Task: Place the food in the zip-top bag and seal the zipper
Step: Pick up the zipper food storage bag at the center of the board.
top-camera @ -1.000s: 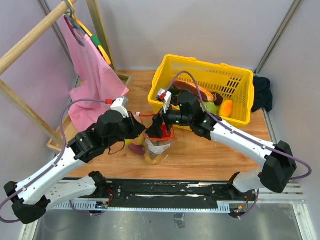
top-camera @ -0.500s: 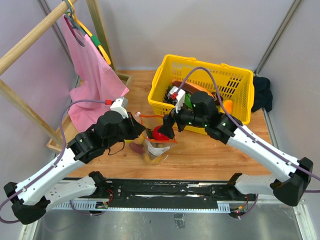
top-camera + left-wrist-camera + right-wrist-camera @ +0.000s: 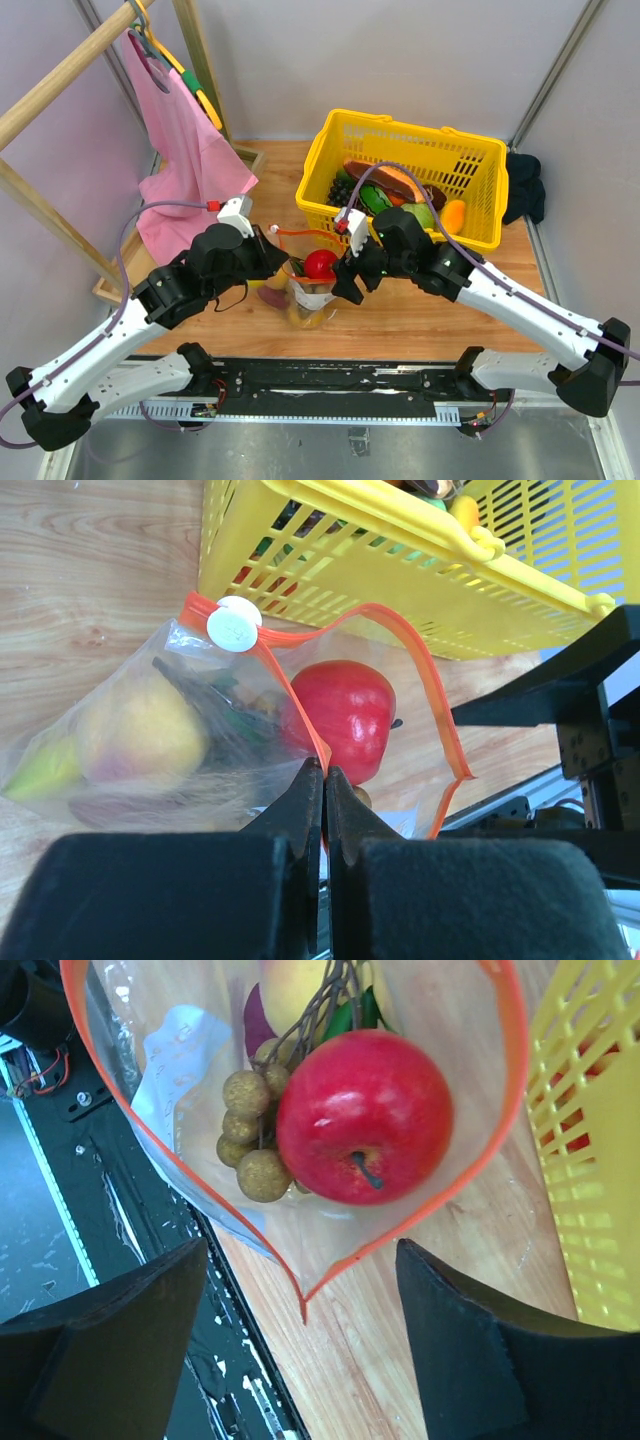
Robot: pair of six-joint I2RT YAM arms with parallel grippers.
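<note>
Since a second ago my right pincer [image 3: 300, 1275] has dropped the apple [image 3: 365, 1115] into the bag [image 3: 200, 770] by the near edge and is closing beside it; my left pincer [image 3: 323, 780] is clamped on its zipper [image 3: 283, 692]. Filling seems done; next, run the zipper closed.

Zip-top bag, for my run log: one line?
left gripper shut on orange zipper strip | right gripper open | red apple inside clear plastic bag
</note>
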